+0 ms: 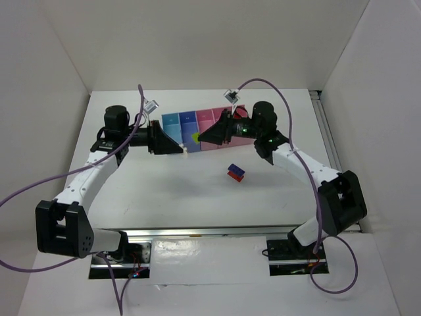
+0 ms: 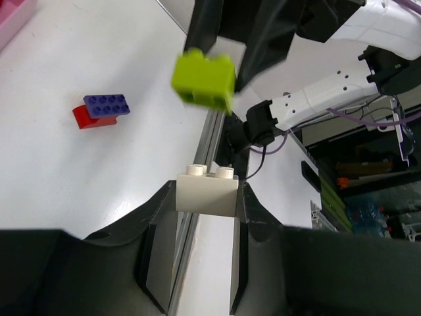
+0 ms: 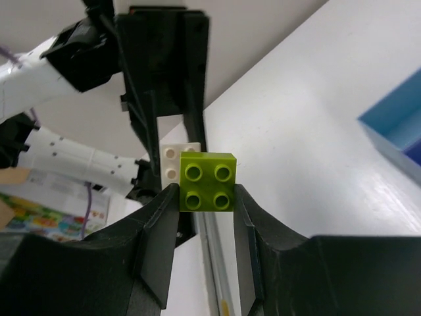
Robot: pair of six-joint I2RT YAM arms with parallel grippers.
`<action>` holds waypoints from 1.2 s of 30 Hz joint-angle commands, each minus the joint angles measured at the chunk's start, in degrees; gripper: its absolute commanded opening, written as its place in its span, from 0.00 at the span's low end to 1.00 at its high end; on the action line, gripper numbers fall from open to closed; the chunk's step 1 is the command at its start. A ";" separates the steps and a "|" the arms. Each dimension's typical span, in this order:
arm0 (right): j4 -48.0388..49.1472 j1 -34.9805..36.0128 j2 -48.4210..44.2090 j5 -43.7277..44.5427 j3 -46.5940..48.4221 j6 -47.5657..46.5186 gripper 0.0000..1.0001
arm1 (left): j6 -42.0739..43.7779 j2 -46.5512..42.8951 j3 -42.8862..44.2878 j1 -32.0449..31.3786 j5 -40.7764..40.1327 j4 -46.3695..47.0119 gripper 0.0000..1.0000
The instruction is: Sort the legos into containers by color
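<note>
White surface (image 1: 164,197): the blue-and-red stack (image 1: 235,172) lies loose on the near side of the right claw (image 3: 207,197), which clamps the yellow-green brick (image 3: 208,181). Facing it, the left claw (image 2: 207,197) clamps a white brick (image 2: 206,192). The containers (image 1: 172,122) sit just beyond both claws. Only a red brick shows binned, so most sorting likely remains.

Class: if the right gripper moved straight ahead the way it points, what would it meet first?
Probably the small white plastic brick shut in the left gripper, just beyond the yellow-green brick that the right gripper holds; the gap is unclear.
</note>
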 commanded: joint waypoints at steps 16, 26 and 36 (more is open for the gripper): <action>-31.16 -0.81 10.02 46.94 18.56 -16.09 0.15 | 1.18 3.44 8.35 3.07 -21.75 -15.55 0.00; -38.81 0.25 22.24 50.38 31.74 -23.21 0.15 | -0.13 5.90 14.25 2.02 -30.37 -17.06 0.00; -43.56 0.25 34.73 47.13 45.11 -23.83 0.17 | -0.14 8.54 15.30 0.17 -35.38 -19.08 0.00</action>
